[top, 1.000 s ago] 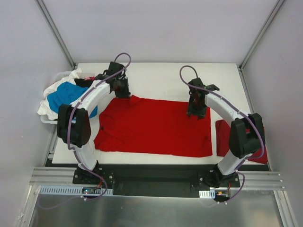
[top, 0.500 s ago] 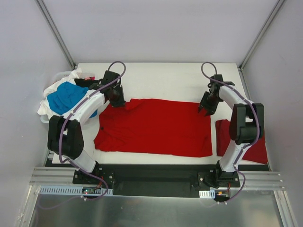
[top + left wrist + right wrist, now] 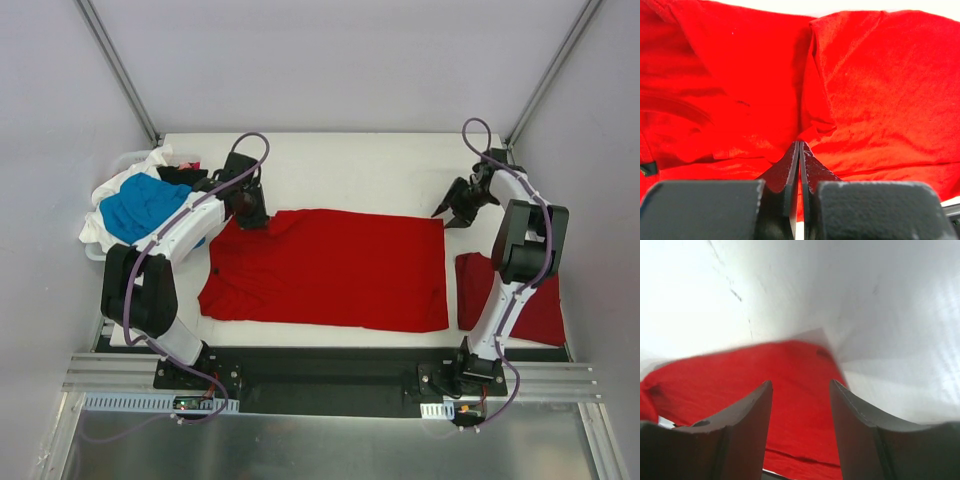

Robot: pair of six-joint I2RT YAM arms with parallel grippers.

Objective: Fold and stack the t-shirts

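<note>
Cloth of plain bright red: one red t-shirt [image 3: 330,270] lies spread flat in the middle of the white bench [image 3: 340,165], a second, folded red t-shirt [image 3: 472,300] sits by the right edge, and one heap [image 3: 140,205] of blue, white and black shirts lies far left. The left fingers [image 3: 790,170] are pressed together, pinching the spread shirt's far-left corner; the right fingers [image 3: 747,415] stand apart, holding nothing, above its far-right corner

The left arm [image 3: 178,228] reaches forward, bent at the elbow. Its left gripper [image 3: 250,214] is down at the far left corner of the red shirt [image 3: 330,270], jaws pressed together on a pinch of cloth. The right arm [image 3: 524,238] stretches along the shirt's right side. Its right gripper [image 3: 445,213] is just past the far right corner, jaws apart, holding nothing.
</note>
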